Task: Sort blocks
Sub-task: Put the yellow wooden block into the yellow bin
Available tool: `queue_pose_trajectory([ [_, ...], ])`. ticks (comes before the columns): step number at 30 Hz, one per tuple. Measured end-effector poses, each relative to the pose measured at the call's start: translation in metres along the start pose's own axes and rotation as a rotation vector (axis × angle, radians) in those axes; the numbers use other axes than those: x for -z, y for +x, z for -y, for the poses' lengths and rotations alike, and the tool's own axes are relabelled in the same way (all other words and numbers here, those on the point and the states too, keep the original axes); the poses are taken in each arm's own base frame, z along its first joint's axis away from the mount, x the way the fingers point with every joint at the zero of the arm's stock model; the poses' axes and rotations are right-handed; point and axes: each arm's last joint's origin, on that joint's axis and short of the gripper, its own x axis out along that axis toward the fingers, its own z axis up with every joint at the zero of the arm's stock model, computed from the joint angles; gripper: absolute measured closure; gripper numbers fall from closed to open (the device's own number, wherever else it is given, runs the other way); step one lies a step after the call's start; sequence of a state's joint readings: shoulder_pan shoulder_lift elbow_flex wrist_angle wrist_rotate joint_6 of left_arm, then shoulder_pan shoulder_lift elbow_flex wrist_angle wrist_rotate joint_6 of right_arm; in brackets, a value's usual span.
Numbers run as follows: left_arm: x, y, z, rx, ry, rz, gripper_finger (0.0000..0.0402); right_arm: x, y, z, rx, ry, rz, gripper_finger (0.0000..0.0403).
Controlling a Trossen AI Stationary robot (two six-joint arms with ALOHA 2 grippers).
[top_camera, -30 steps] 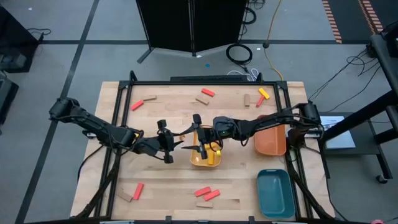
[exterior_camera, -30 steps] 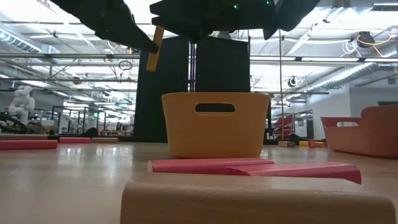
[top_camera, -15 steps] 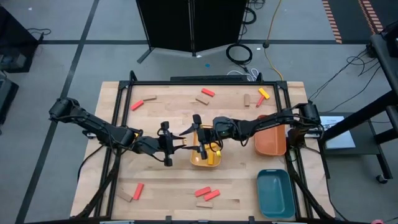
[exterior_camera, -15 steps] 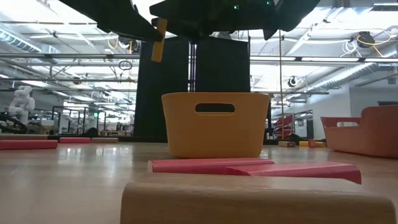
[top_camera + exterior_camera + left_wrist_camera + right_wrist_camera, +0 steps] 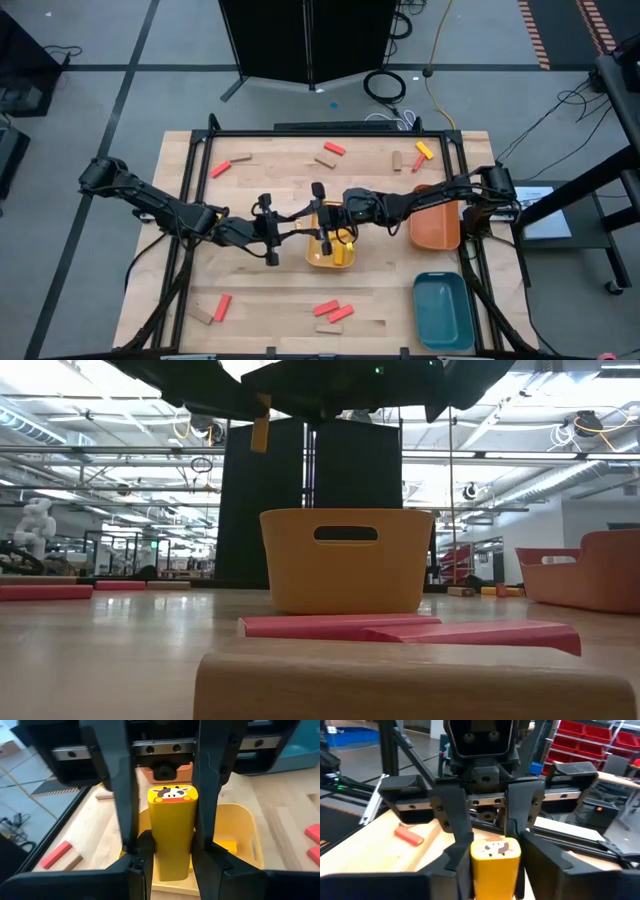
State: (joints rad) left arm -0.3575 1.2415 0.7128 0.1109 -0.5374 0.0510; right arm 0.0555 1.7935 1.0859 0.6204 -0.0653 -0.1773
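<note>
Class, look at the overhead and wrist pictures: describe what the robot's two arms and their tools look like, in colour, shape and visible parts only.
Both arms are dark, slim and jointed, mounted at opposite table edges. The left tool and right tool each end in two flat black fingers. These hang from a grey metal rail with screws, under a boxy black housing. Thin dark cables run along the links.

Bright, even overhead light falls on the table (image 5: 250,290); ceiling lamps glare in the low view, arms silhouetted black. The nearest tan block (image 5: 415,685) blurs; shadows stay soft.
</note>
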Motion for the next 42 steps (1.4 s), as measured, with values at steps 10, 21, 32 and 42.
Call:
queue_pose_trajectory([
  [10, 0.002, -0.001, -0.001, -0.030, -0.002, -0.034, 0.0199, -0.005, -0.004, 0.003, 0.051, -0.007, -0.022, 0.0322],
  [21, 0.033, -0.034, -0.022, -0.069, -0.217, -0.579, 0.0174, 0.001, -0.035, 0.004, 0.072, 0.118, -0.412, 0.0292],
  [32, 0.058, -0.053, -0.034, -0.091, -0.359, -0.981, 0.0174, 0.027, -0.034, -0.001, 0.081, 0.223, -0.589, 0.0275],
  [42, 0.058, -0.060, -0.035, -0.088, -0.393, -1.071, 0.0174, 0.034, -0.039, -0.002, 0.080, 0.244, -0.674, 0.0191],
])
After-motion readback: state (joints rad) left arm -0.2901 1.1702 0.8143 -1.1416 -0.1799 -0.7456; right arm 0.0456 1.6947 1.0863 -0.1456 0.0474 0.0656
